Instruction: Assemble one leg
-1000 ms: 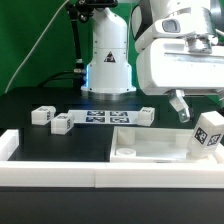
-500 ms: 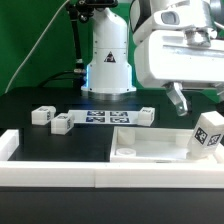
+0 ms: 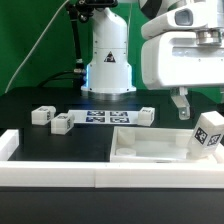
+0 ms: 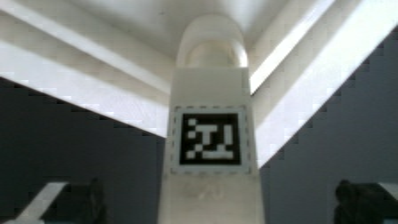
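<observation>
- Behind the black worktop point(image 3: 60, 145) we see a green wall and the white base of the arm point(image 3: 108, 60). A low white rail point(image 3: 60, 172) closes the near side.
- The end effector point(image 4: 214, 202) hangs with its fingers point(image 4: 59, 202) apart. In the wrist view they show dark on both sides, and nothing is clamped between them.
- The leg point(image 3: 208, 133) stands just below the end effector, at a corner of the tabletop panel point(image 3: 150, 148). In the exterior view it leans a little.
- In the wrist view the leg sits in the middle of the gap, with its tag toward the camera. As far as we can tell, it touches neither finger.
- We cannot tell whether the leg is already seated in the panel.
- We judge that the step in hand is to take hold of this leg, so that it can be fixed into the panel.
- To do it well, we should come down straight and keep the leg centred. The fingers should close on two flat faces, not on the edges.
- The grip should be low enough to be firm, but the fingertips must stay clear of the panel.
- Because the leg leans, we should match the wrist to its lean first. Otherwise one finger may arrive earlier and push it over.
- The loose legs point(image 3: 42, 115) and the marker board point(image 3: 100, 118) lie well apart from the end effector, beyond the panel. We expect no obstacle from them.
</observation>
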Motion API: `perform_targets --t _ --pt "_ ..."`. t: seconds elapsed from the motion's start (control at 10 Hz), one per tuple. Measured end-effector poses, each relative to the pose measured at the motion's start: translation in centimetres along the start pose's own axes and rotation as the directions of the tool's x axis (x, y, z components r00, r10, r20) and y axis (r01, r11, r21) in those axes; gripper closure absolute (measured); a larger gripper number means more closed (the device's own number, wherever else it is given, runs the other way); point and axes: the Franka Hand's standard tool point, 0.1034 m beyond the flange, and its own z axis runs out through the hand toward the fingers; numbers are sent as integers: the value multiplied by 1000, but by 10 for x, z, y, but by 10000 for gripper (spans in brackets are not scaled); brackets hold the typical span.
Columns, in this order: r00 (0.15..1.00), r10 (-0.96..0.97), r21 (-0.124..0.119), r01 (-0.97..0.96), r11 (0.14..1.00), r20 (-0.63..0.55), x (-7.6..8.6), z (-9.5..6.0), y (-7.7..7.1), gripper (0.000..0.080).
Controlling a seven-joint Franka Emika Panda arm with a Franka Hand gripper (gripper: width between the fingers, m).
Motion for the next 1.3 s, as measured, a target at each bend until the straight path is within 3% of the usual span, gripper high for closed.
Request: perform_targets --t 0.2,0.4,0.5,0.6,1.3 --pt "979 -5 59 -7 998 202 -6 0 -2 151" --pt "943 -15 99 -19 995 334 -5 -4 -1 151" --pt "900 -25 122 -31 992 435 -10 -5 -8 151" --pt "913 -24 117 -26 993 408 -1 -2 -6 151" --pt "922 -12 106 -31 994 388 10 20 8 151"
